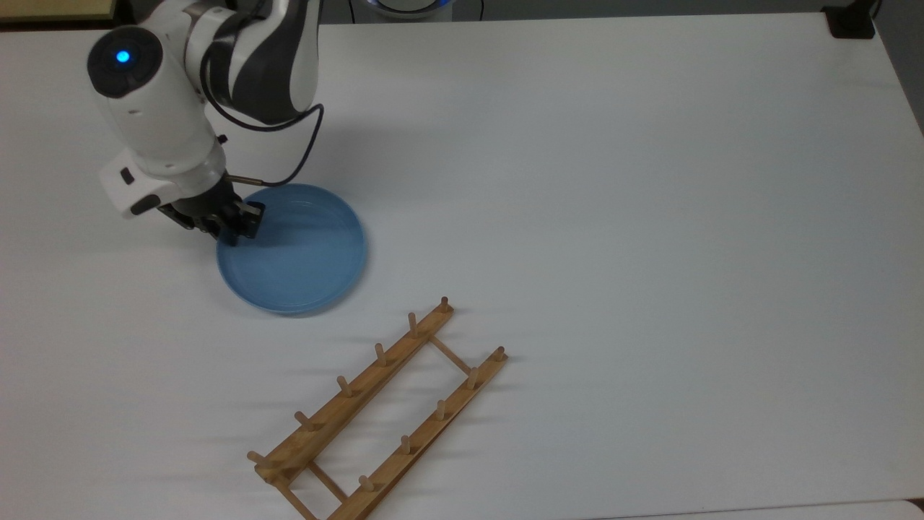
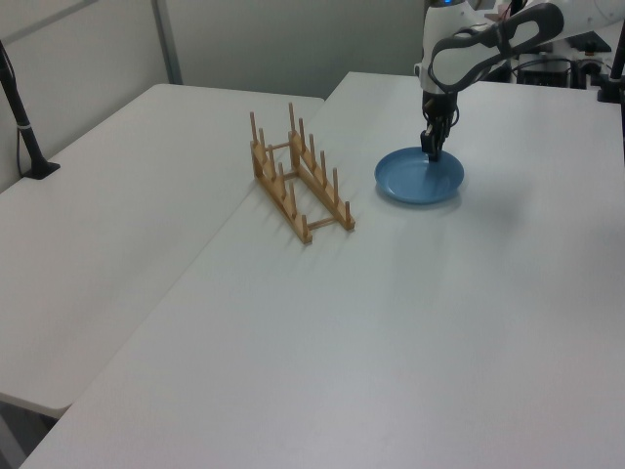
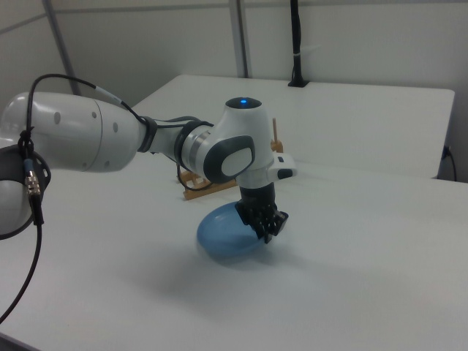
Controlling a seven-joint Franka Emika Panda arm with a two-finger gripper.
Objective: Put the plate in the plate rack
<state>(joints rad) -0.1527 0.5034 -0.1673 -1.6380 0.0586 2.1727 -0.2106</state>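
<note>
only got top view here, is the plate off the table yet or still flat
Observer: In the right view the plate is tilted, with its rim raised where the end effector clamps it.
Operator: other side touching the table or not
Observer: In the left view the rim opposite the grip looks down on the table, though I cannot be sure.
Operator: how high are the rack pegs
Observer: In the left view the pegs of the rack stand upright, well above the rails, so the plate would likely need a clear lift over them.
</note>
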